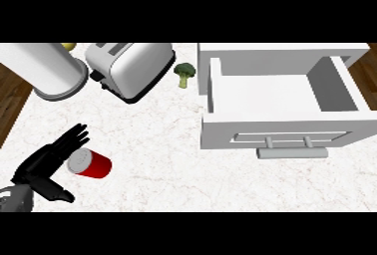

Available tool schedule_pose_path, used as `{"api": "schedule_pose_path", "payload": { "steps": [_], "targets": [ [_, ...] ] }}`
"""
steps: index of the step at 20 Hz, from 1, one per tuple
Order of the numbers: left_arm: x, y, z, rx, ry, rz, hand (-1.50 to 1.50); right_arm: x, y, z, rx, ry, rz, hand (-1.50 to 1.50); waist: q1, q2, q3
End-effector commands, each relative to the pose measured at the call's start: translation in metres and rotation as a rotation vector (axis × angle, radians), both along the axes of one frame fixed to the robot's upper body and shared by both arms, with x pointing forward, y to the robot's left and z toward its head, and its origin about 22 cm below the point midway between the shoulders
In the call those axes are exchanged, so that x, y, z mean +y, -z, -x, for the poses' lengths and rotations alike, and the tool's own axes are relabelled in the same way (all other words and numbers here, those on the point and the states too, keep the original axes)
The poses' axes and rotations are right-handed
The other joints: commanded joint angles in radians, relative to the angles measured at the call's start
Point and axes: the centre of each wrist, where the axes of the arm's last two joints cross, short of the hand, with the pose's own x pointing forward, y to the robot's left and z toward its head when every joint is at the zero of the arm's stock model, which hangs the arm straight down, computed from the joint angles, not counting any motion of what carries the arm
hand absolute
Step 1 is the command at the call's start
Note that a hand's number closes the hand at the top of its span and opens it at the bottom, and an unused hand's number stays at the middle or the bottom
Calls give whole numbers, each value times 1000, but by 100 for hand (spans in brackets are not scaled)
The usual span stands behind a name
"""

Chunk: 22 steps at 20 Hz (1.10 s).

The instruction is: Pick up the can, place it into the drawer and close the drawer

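Observation:
A red can [94, 166] with a grey lid stands upright on the white counter at the lower left. My left hand [40, 167] is just left of it, open, with its fingers [71, 139] stretched past the lid and its thumb [59, 194] spread out below. The can stands in the gap between them; I cannot tell whether the hand touches it. The white drawer [213, 89] stands pulled out at the right, nothing inside, its grey bar handle [291, 152] facing me. My right hand does not show.
A silver toaster [131, 67] stands at the back, with a white cylinder [46, 67] to its left and a yellow object [69, 46] behind. A piece of broccoli [184, 73] lies beside the drawer's left wall. The counter's left edge borders wooden floor [11, 107].

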Motion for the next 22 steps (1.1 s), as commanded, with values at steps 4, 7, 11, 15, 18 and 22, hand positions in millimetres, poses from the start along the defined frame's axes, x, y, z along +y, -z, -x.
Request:
{"api": "schedule_pose_path", "payload": {
  "steps": [4,7,11,15,18,22],
  "targets": [
    [6,20,8,-10,47,84,-150,-4,2,-5,9,-10,2,-150,-3,2,-1],
    [-15,30,2,14,59,116,-150,2,3,20,26,-3,4,-150,-13,1,-1],
    [-22,35,0,52,64,110,-150,6,-18,0,0,-16,-6,-150,1,1,0],
    [-29,42,1,38,32,159,-150,-14,-12,13,1,3,0,-150,-2,-1,0],
    [-45,44,-9,49,26,198,150,-6,-2,4,-1,9,-8,-150,2,0,0],
    [-39,31,-20,113,150,234,150,-7,0,11,12,6,-23,-150,6,-3,2]
  ]
}}
